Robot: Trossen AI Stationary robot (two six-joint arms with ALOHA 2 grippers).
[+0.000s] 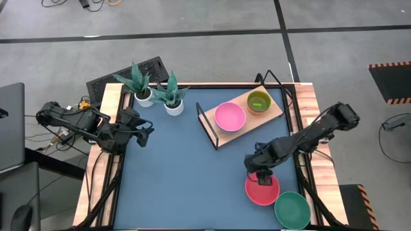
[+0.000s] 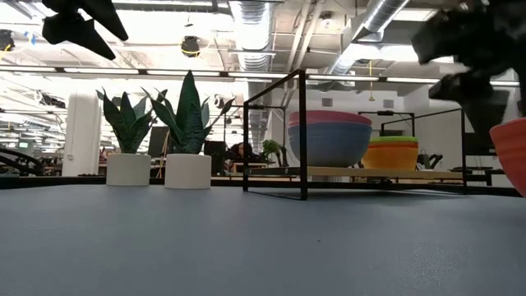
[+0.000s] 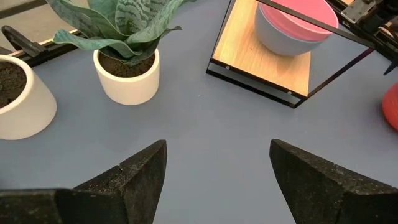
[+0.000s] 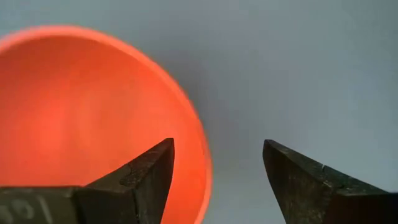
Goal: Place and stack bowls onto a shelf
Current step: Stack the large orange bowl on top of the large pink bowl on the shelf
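Note:
The shelf (image 1: 277,113) stands at the table's far right. On it, a pink bowl (image 1: 229,117) is nested in a blue one (image 2: 329,146), next to a stack of small bowls with a lime green one (image 1: 259,101) on top. A coral-red bowl (image 1: 262,190) and a dark green bowl (image 1: 292,210) sit on the table near the front right. My right gripper (image 1: 261,178) is open over the coral-red bowl's far rim (image 4: 202,155), one finger above the inside and one outside. My left gripper (image 1: 146,134) is open and empty at the table's left.
Two white pots with spiky green plants (image 1: 142,96) (image 1: 173,106) stand at the far left, close to my left gripper. Blue table surface (image 1: 186,186) lies open between the arms. The shelf's black wire frame (image 1: 207,125) rises on its left end.

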